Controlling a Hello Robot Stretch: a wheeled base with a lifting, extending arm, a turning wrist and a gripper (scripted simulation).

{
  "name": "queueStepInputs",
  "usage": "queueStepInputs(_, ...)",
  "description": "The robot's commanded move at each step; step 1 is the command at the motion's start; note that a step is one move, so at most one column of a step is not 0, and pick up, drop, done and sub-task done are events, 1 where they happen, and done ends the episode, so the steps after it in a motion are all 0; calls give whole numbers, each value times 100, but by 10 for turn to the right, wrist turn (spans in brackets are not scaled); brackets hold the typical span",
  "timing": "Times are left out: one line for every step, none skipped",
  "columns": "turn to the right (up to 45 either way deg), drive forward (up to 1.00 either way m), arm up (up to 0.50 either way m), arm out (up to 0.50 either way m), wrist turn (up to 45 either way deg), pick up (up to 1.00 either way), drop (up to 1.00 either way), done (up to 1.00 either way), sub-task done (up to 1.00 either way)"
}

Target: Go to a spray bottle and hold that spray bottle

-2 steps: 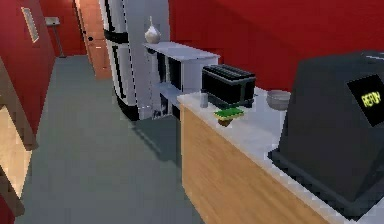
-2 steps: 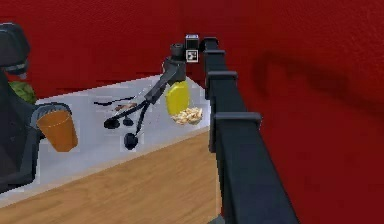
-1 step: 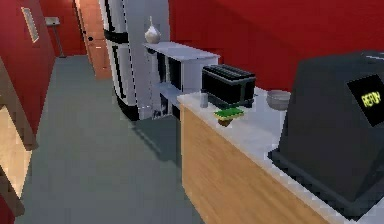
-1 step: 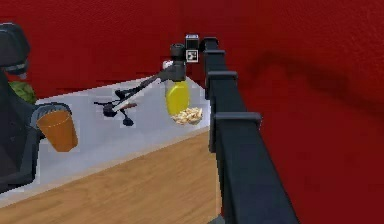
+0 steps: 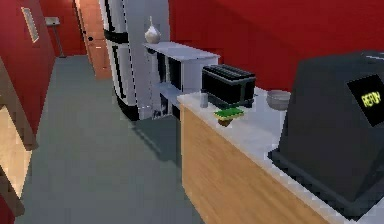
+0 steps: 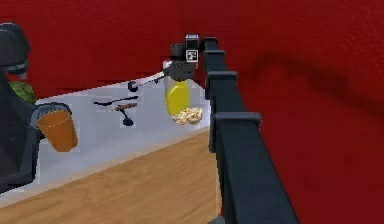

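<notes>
Arm side view: jaws at a yellow bottle — whether held, cannot tell; forward view: a black toaster.

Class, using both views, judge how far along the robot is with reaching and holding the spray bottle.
Done: the robot stands at the counter, arm stretched across it. In hand: the gripper is at a yellow bottle, though whether it holds it cannot be told. Left: showing the bottle clear of the counter.
</notes>
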Motion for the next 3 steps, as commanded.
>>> queueStepInputs(0,0,0,0,240,0,0,0,0)
queueStepInputs(0,0,0,0,0,100,0,0,0)
queueStepInputs(0,0,0,0,0,0,0,100,0)
